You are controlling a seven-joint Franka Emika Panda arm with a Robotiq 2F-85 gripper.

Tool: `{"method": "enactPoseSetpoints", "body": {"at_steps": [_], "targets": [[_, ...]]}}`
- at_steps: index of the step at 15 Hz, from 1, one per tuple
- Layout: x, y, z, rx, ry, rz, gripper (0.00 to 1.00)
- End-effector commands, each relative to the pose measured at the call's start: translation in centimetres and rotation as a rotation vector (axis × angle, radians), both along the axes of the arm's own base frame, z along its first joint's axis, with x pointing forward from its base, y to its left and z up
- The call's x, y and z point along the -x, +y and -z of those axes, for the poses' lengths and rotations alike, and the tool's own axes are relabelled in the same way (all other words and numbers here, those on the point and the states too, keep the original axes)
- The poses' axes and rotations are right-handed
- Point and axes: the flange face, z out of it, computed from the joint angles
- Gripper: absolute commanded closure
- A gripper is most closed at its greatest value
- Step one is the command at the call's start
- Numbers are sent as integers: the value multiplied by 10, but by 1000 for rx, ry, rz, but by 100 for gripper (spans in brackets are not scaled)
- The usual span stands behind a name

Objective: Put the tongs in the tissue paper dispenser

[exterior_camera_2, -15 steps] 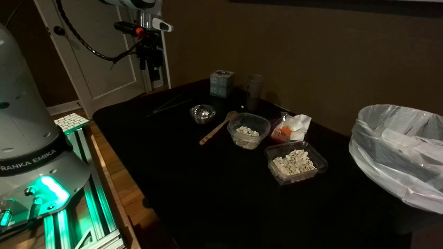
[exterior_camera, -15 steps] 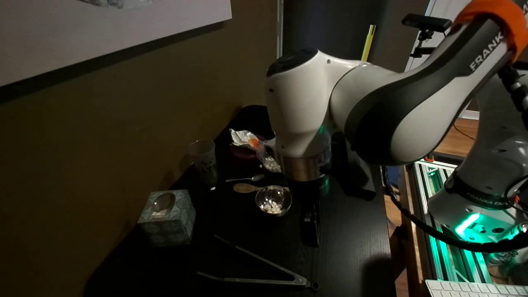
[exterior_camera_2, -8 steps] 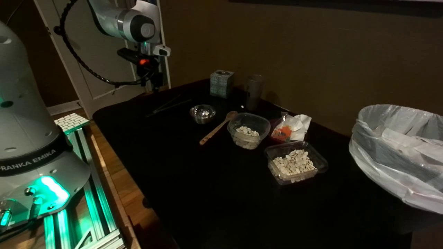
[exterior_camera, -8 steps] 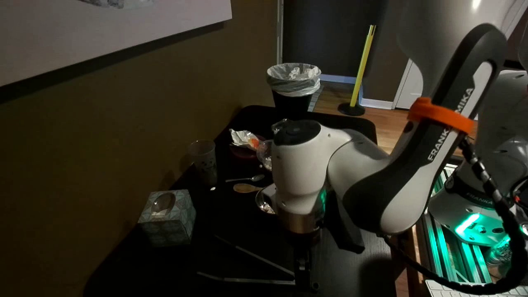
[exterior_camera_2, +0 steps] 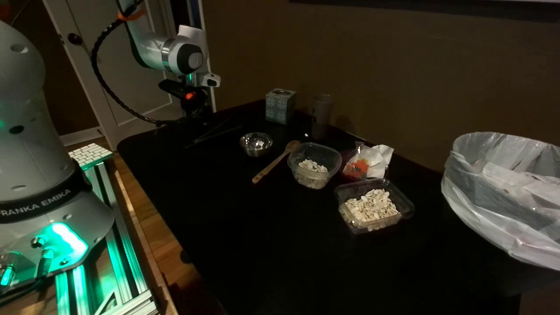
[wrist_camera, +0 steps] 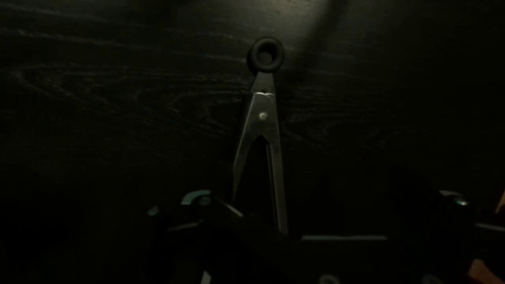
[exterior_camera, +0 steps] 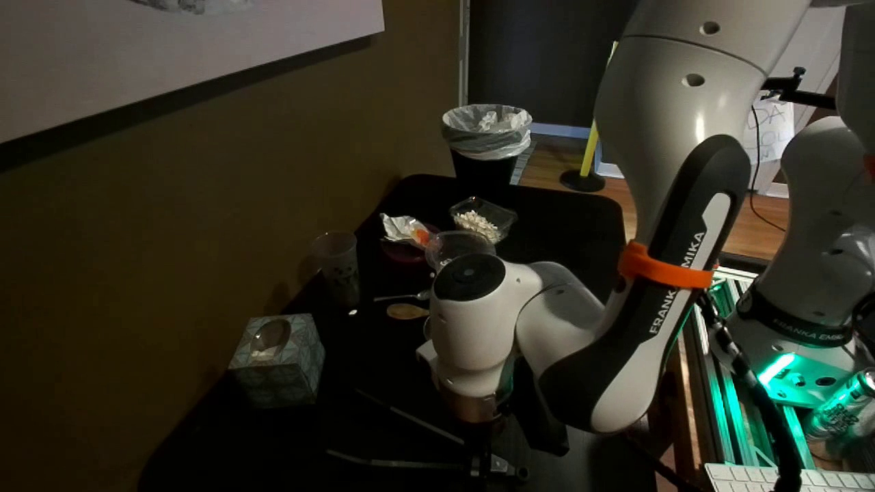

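Hovering low over the black wood-grained table (exterior_camera_2: 262,245), the dark jaws are poised above the silver metal tongs (wrist_camera: 260,124), near their joined end; those jaws are spread wide open, though in this gloom I cannot tell whether they are touching metal at all. Little seems done so far: the tongs lie splayed on the table beneath the jaws, and I'd say picking up, carrying and lowering are all left. The patterned pale blue-grey cardboard tissue box (exterior_camera: 279,369) stands well apart from the jaws, toward the brown wall (exterior_camera: 205,219), no tongs in it. Farther along the table from the jaws come a round steel bowl (exterior_camera_2: 255,152), its contents lost in glare; a clear plastic tub (exterior_camera_2: 317,152) and a clear rectangular plastic tray (exterior_camera_2: 361,189), both holding pale flakes (exterior_camera_2: 373,205); a dark red bowl (exterior_camera: 405,254) bearing crumpled white paper (exterior_camera: 398,227); and a tall translucent cup (exterior_camera: 338,266), contents unreadable.
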Motion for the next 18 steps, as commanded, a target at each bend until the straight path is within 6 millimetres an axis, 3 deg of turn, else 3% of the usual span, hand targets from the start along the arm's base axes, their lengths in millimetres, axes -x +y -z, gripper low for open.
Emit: {"method": "enactPoseSetpoints", "body": {"at_steps": [1, 5, 10, 18], "targets": [[-3, 2, 2, -2, 0, 9, 0], [-11, 4, 7, -12, -13, 20, 0], [-38, -8, 13, 14, -95, 30, 0], [-54, -1, 48, 22, -57, 0, 0]]}}
